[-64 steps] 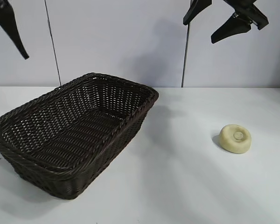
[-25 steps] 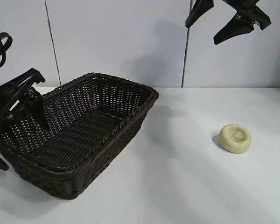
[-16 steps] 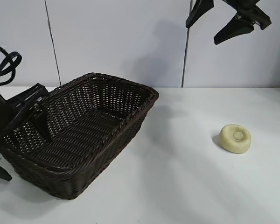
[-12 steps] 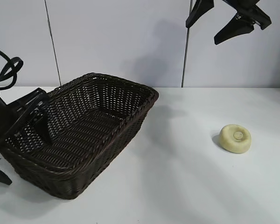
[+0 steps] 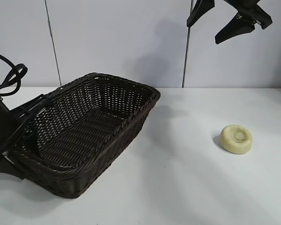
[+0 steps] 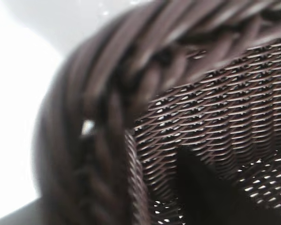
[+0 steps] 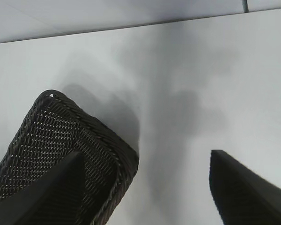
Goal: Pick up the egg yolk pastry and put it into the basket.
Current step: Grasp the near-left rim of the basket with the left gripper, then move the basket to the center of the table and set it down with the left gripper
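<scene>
Wicker basket (image 5: pixel 91 129) gripped by left tool (image 5: pixel 18 136), one pastry (image 5: pixel 236 138), right tool (image 5: pixel 225 18) spread, empty.

Bright, even light; soft table shadows; left wrist's basket (image 6: pixel 107 117) rim blurred

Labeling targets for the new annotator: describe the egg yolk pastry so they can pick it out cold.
Start from the white table and its big dark woven basket on the left. Look to the right of the basket, across bare tabletop: the egg yolk pastry lies alone there. It is the only small, pale-yellow round puck, with a dimpled centre.
</scene>
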{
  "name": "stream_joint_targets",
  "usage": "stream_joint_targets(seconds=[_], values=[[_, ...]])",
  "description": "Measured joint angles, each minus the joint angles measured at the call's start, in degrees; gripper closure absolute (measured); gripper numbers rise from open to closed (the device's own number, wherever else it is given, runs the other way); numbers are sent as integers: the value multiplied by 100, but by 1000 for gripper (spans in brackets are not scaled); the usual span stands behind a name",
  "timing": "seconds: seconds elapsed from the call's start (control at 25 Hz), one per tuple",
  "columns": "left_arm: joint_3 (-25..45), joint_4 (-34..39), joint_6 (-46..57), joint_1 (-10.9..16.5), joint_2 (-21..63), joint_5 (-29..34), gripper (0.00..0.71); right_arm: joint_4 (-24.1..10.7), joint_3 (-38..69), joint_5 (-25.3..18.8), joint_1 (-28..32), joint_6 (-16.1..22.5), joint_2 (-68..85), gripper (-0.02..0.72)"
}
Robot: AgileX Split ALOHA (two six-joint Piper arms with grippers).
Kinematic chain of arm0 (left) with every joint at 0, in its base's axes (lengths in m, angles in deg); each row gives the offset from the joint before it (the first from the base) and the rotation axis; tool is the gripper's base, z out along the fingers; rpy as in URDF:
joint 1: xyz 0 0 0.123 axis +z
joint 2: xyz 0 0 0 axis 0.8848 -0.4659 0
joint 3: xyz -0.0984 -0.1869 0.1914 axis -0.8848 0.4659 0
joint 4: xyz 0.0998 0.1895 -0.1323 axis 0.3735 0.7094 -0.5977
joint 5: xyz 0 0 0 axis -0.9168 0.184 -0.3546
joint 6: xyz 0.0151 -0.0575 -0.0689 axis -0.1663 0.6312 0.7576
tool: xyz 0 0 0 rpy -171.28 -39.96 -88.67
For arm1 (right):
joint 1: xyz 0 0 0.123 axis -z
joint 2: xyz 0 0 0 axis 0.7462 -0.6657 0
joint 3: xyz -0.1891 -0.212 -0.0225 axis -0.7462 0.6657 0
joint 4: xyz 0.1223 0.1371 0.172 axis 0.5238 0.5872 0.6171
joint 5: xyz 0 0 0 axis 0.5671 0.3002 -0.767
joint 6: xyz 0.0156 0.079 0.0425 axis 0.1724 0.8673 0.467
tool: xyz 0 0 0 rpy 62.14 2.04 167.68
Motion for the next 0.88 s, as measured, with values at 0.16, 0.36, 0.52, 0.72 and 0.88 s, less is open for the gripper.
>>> stream_joint_targets(seconds=[0.16,0.36,0.52,0.72,0.88], values=[[0,7,-12,0,0,49,608,0,0,6,0,0,0,167],[0,7,-12,21,106,181,608,0,0,6,0,0,0,167],[-7,39,-57,224,289,453,608,0,0,6,0,0,0,167],[-467,94,-663,463,325,1000,608,0,0,6,0,0,0,167],[-1006,48,-1276,481,325,1374,608,0,0,6,0,0,0,167]])
